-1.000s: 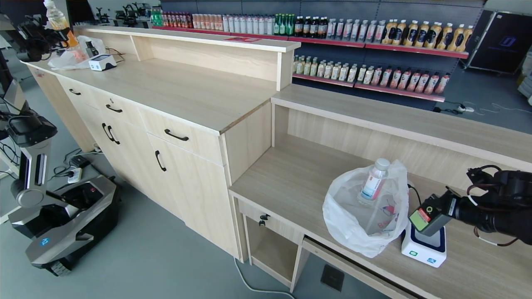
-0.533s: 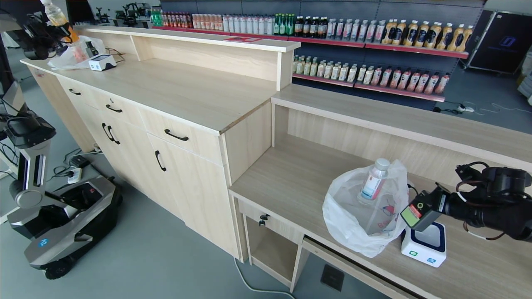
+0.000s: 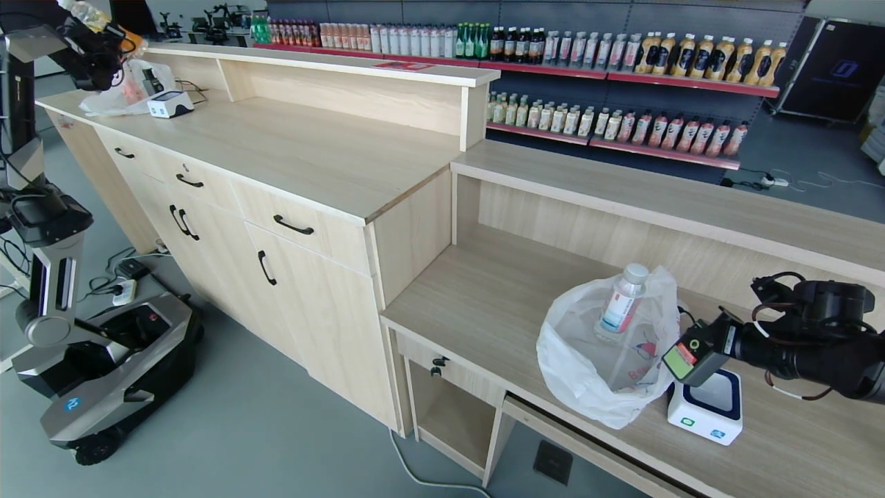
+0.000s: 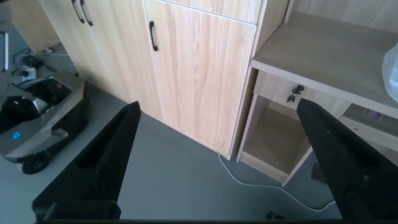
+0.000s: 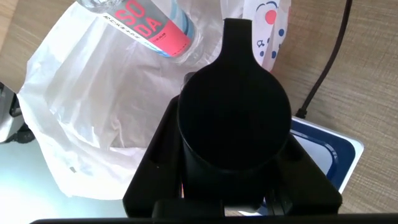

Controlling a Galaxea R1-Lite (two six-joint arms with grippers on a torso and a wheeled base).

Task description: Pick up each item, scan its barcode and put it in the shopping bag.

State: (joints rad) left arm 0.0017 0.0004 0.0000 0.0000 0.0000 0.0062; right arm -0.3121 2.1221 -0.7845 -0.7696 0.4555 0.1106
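The right gripper (image 3: pixel 715 344) is pinching a small green-labelled item (image 3: pixel 684 358) just beside the shopping bag (image 3: pixel 588 366), on the bag's right side. The item hangs directly above the barcode scanner (image 3: pixel 705 411), which stands on the counter (image 3: pixel 498 290) against that same side of the bag.

The next move turns on this relation: the bag's open mouth lies to the left of the item and a little higher. The bag's right rim stands between the two. The bottle leans slightly inside the bag, with its cap above the rim. The item's long axis seems to follow the line of the forearm, with its green-and-red face turned toward the bag and tilted down. The right arm is by far the nearer one to the bag.

The left gripper (image 4: pixel 217 107) hangs with its fingers spread wide and nothing between them. It is over the floor well to the left of the bag, and only a sliver of the bag (image 4: pixel 392 68) reaches its wrist view.

In the right wrist view the item (image 5: pixel 233 118) is a dark round mass that covers the fingers, so the grip itself is not visible. It also covers much of the scanner (image 5: pixel 333 155). No barcode can be made out, and I cannot tell whether it faces the scanner window. The bag's crumpled plastic blurs the bottle (image 5: pixel 146 25) and hides the bag's floor.
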